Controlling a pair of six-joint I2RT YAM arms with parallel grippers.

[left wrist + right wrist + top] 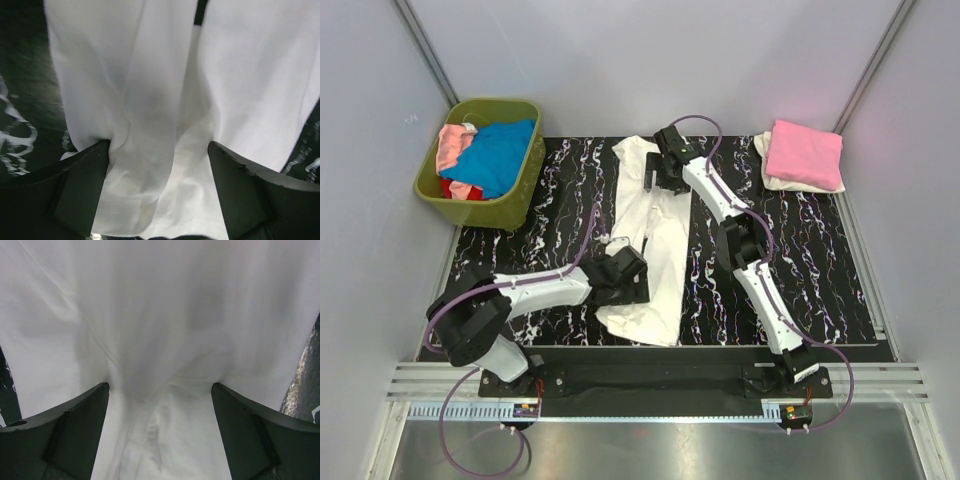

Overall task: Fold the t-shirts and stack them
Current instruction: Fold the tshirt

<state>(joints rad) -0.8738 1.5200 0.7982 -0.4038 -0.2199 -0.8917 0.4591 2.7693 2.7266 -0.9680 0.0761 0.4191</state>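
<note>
A white t-shirt (658, 250) lies stretched lengthwise down the middle of the black marbled mat (800, 260). My left gripper (630, 276) rests on its near left part. In the left wrist view this gripper (159, 150) is open, its fingers (85, 180) pressed into a raised fold of the white cloth (150, 75). My right gripper (660, 172) sits at the shirt's far end. There too the jaws stand wide: the right gripper (160, 387) is open, with bunched white cloth (160, 305) between its fingers (240, 425).
A folded pink t-shirt (805, 152) lies on a cream one (765, 150) at the mat's back right. An olive-green basket (480, 210) off the back left corner holds blue (500, 155), pink (450, 145) and red (455, 188) shirts. Grey walls enclose the table.
</note>
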